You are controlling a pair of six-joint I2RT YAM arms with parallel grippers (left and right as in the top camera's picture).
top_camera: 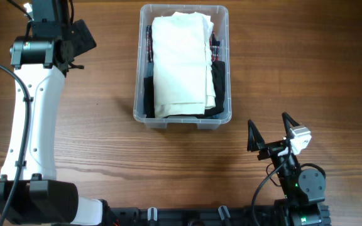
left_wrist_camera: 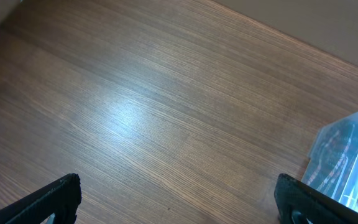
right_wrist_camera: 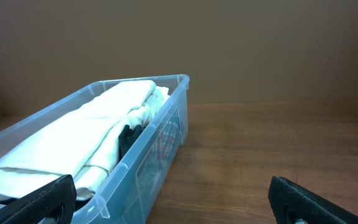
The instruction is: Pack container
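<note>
The clear plastic container [top_camera: 227, 75] stands at the back middle of the wooden table. A folded cream-white cloth [top_camera: 180, 66] lies on top inside it, over dark and plaid clothes. My left gripper [top_camera: 80, 39] is open and empty at the far left, apart from the bin; its wrist view shows the bin's corner [left_wrist_camera: 353, 165] at the right edge and its wide-apart fingers [left_wrist_camera: 176, 199]. My right gripper [top_camera: 270, 133] is open and empty near the front right, below the bin's right corner. Its view shows the container [right_wrist_camera: 160, 118] to the left of its fingers [right_wrist_camera: 173, 199].
The wooden tabletop [top_camera: 105, 125] stretches around the bin. The left arm's white body [top_camera: 30, 119] lies along the left side. The right arm's base [top_camera: 300, 188] sits at the front edge.
</note>
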